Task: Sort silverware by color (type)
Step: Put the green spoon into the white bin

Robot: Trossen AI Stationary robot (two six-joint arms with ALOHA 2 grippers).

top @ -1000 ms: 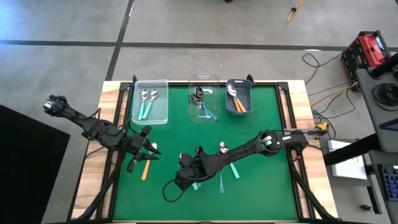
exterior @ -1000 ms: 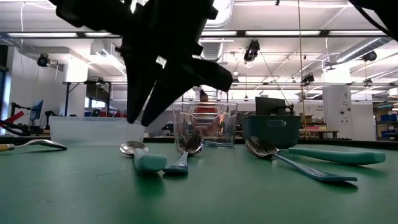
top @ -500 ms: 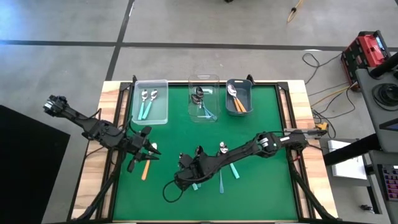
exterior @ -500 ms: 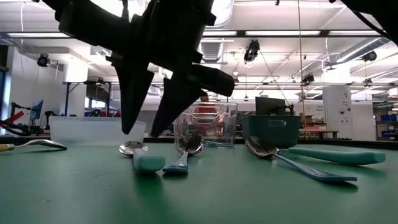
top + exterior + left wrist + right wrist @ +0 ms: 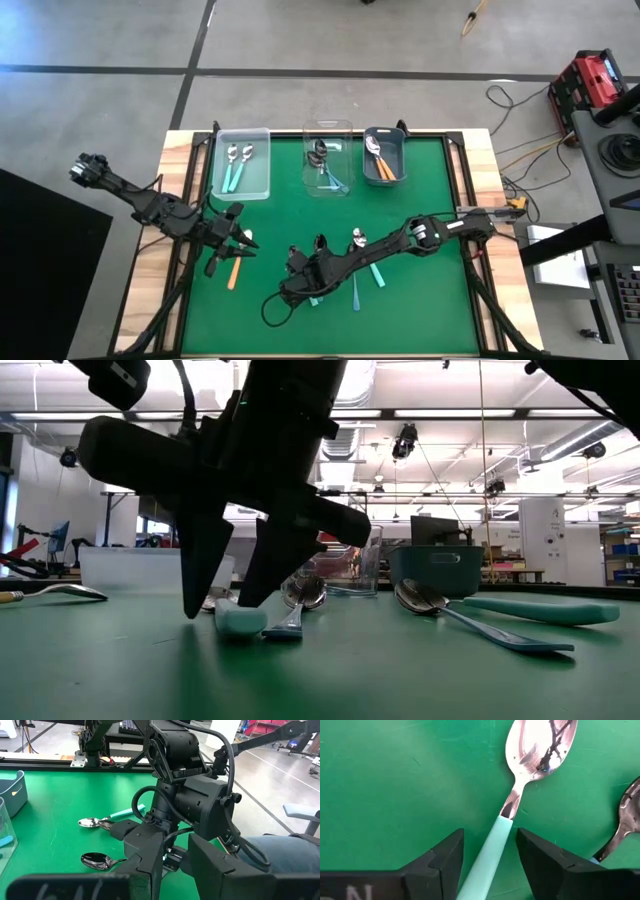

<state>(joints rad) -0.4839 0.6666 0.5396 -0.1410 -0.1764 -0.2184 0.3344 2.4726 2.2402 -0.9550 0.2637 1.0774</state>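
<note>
Straddling the mint-handled spoon (image 5: 496, 840) at six o'clock on the mat (image 5: 420, 200), your right gripper (image 5: 487, 865) stands released; your left gripper (image 5: 238, 243), at nine o'clock, hangs empty above an orange-handled spoon (image 5: 233, 272).

Even overhead light; ceiling strips (image 5: 480, 412) glare at 12 o'clock in the low view, silhouetting the blurred arm (image 5: 250, 480).

A green-topped table (image 5: 420, 310) is seen; three bins (image 5: 241, 162) (along its far edge) and loose spoons (image 5: 356, 290) are borne.
</note>
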